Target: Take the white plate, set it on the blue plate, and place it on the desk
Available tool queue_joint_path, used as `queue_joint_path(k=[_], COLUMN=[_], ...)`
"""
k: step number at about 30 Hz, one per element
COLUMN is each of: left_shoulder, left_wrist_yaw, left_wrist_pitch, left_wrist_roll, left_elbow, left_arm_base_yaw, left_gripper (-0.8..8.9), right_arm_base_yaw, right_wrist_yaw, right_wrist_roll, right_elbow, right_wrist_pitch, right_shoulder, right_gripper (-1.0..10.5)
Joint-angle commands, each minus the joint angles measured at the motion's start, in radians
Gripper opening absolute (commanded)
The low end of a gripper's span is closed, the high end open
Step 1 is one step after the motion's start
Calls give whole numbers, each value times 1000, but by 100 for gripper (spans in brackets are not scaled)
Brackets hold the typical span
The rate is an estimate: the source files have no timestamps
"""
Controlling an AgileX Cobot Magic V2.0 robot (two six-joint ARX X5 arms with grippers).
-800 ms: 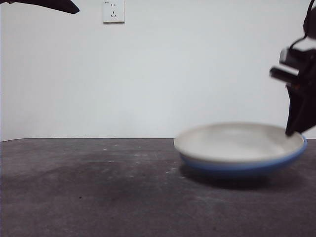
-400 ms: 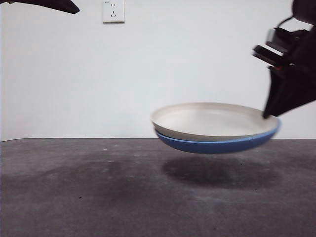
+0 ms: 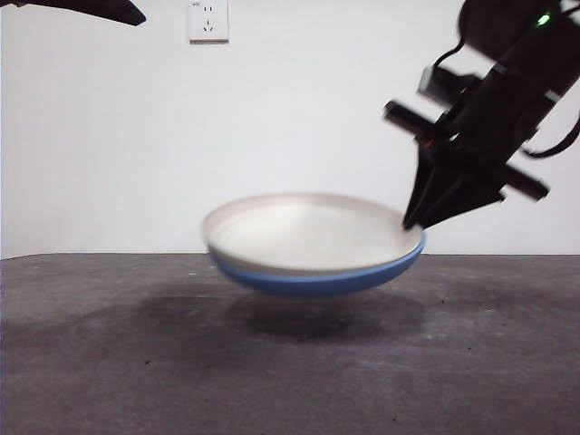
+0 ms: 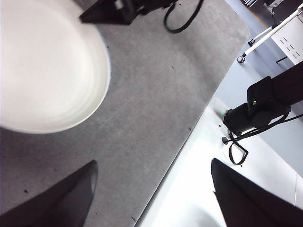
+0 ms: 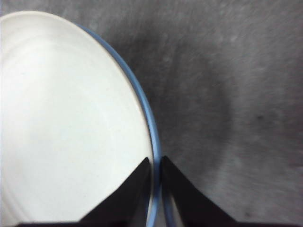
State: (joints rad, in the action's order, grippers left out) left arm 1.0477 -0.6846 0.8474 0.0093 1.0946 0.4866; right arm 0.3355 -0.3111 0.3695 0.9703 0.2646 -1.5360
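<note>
The white plate (image 3: 308,231) lies nested in the blue plate (image 3: 317,276). Both hang in the air above the desk (image 3: 136,362), a shadow under them. My right gripper (image 3: 412,227) is shut on the rims of the two stacked plates at their right edge. In the right wrist view its jaws pinch the rims together (image 5: 156,163), with the white plate (image 5: 66,123) and the blue plate's rim (image 5: 149,118) showing. My left gripper (image 4: 151,189) is open and empty, high over the desk edge; the white plate (image 4: 47,66) shows below it.
A white wall with a socket (image 3: 208,20) stands behind the desk. The left arm shows as a black tip (image 3: 100,9) at the top left corner. The desk's edge and floor gear (image 4: 255,109) show in the left wrist view.
The right gripper has lifted the two stacked plates off the desk and carried them leftward. The left arm has not moved.
</note>
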Motion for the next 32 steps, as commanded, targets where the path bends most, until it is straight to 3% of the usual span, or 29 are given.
queue_joint_path(k=[1, 7, 18, 23, 32], left_shoulder=[4, 4, 4, 4, 4], left_wrist_yaw=[-5, -5, -5, -5, -5], left_wrist_pitch=[-7, -6, -2, -2, -2], left_wrist_roll=[10, 9, 9, 9, 10], left_elbow=[9, 9, 9, 9, 9], left_arm_base_yaw=[5, 5, 5, 5, 5], left_gripper=[373, 373, 373, 373, 373], right_arm_base_yaw=[23, 40, 42, 42, 42], right_wrist_yaw=[-2, -2, 5, 3, 3], right_wrist_roll=[60, 98, 102, 102, 91], right_elbow=[25, 27, 29, 29, 29], right_wrist_pitch=[-47, -114, -151, -138, -112], right_shoulder=[-53, -144, -196, -195, -101], right_gripper=[13, 13, 23, 274, 292])
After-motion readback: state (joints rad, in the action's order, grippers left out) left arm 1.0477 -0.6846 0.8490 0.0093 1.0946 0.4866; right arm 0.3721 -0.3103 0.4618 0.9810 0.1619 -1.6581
